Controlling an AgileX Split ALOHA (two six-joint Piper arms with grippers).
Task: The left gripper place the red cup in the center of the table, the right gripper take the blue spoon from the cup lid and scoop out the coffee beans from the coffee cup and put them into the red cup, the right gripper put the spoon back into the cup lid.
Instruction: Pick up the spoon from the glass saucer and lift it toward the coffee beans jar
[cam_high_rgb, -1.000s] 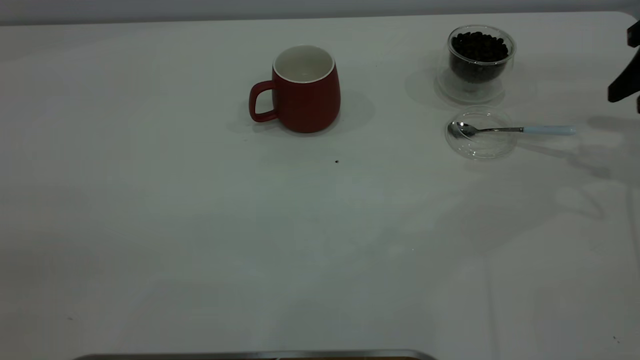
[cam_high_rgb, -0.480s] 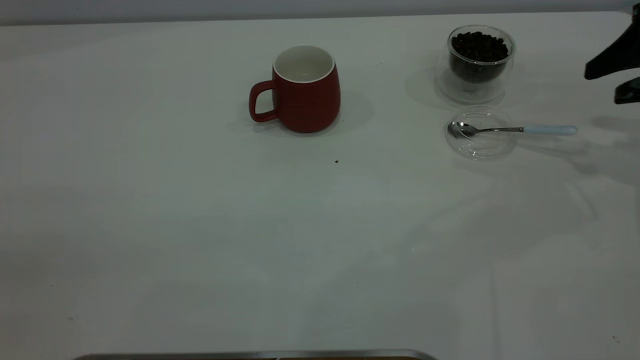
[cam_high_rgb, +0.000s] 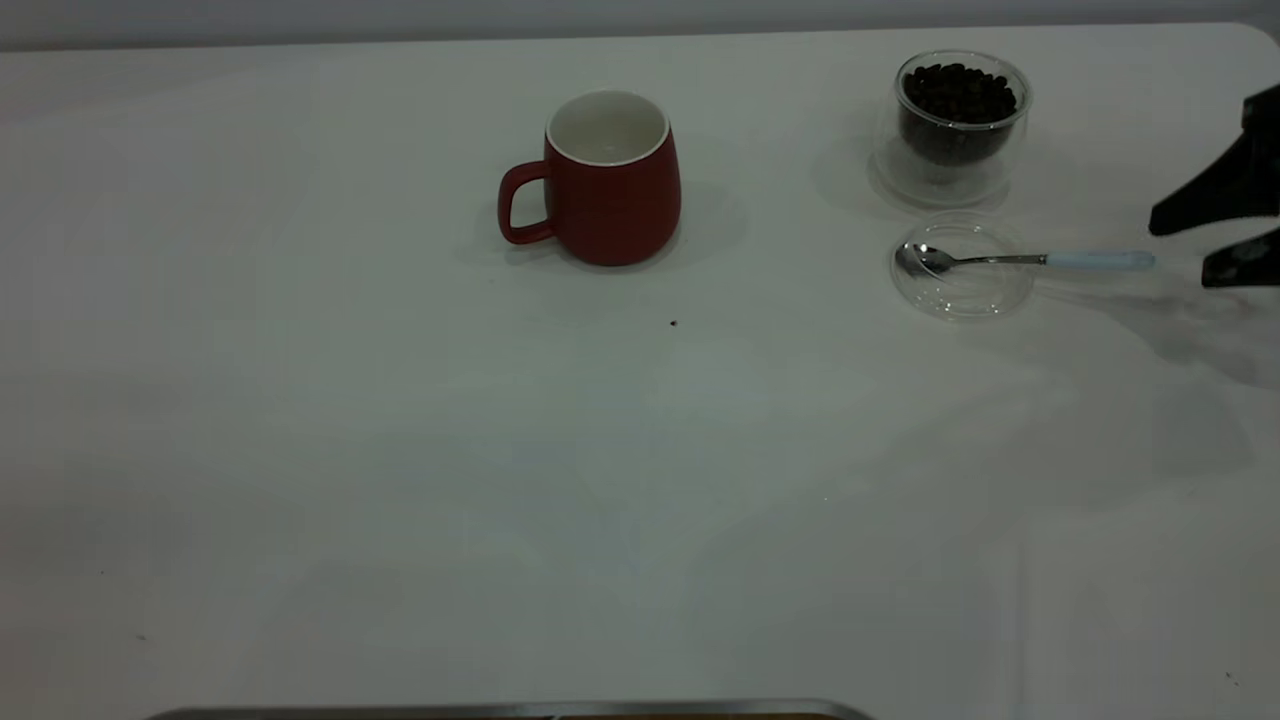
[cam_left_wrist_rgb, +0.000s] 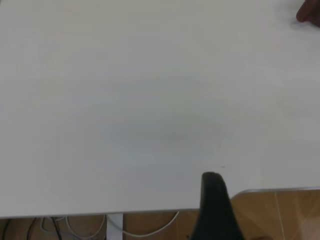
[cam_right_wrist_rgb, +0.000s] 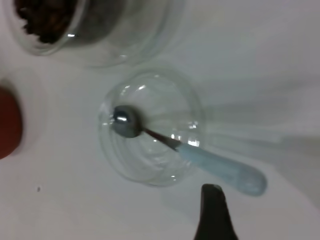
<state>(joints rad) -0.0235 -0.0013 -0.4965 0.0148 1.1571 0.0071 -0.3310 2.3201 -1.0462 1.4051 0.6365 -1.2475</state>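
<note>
Exterior view: my right gripper (cam_high_rgb: 1190, 248) hangs spread just beyond the spoon (cam_high_rgb: 1040, 260) handle; spoon bowl rests in the lid (cam_high_rgb: 962, 292).

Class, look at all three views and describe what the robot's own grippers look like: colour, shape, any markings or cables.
The right gripper shows in the exterior view as two matte black, tapering fingers, wedge-shaped, with a pale grey patch on the lower one and no cables visible. Each wrist view shows one black finger with a rounded tip; the left one looks the same. The arms themselves are out of view.
</note>
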